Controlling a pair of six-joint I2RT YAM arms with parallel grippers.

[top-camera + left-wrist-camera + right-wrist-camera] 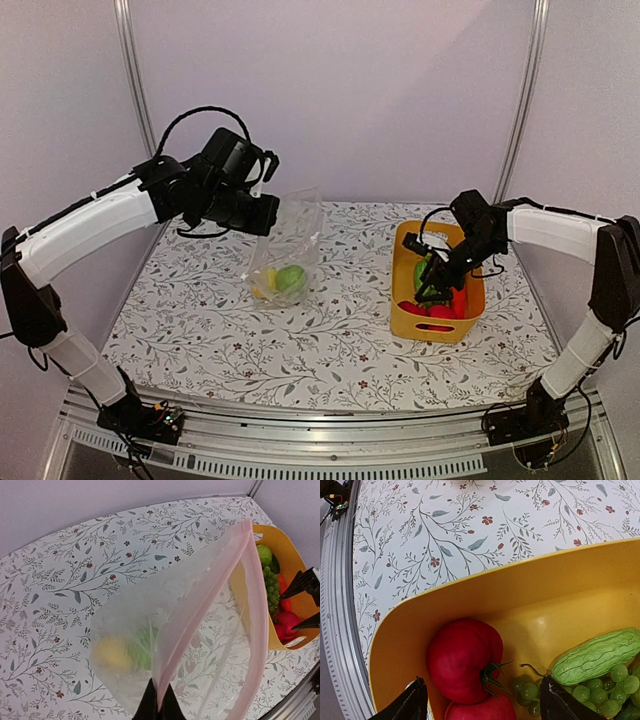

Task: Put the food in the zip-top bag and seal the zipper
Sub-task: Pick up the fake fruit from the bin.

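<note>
Zip-top bag (200, 630) hangs pinched in left gripper (159, 703); right gripper (482, 692) gapes over the food (462, 657).

Lighting was bright, soft and even, seemingly from overhead, so the bench (200, 330) only got faint shadows. The top view looked a bit low-res and mushy. In the left wrist view the zip-top bag (200, 630) sat so close it went blurry and milky, with the food (112, 652) inside just smudges. The right wrist view was crisp on the tomato (460, 660), but the dark jaws at the near edge were out of focus.
</note>
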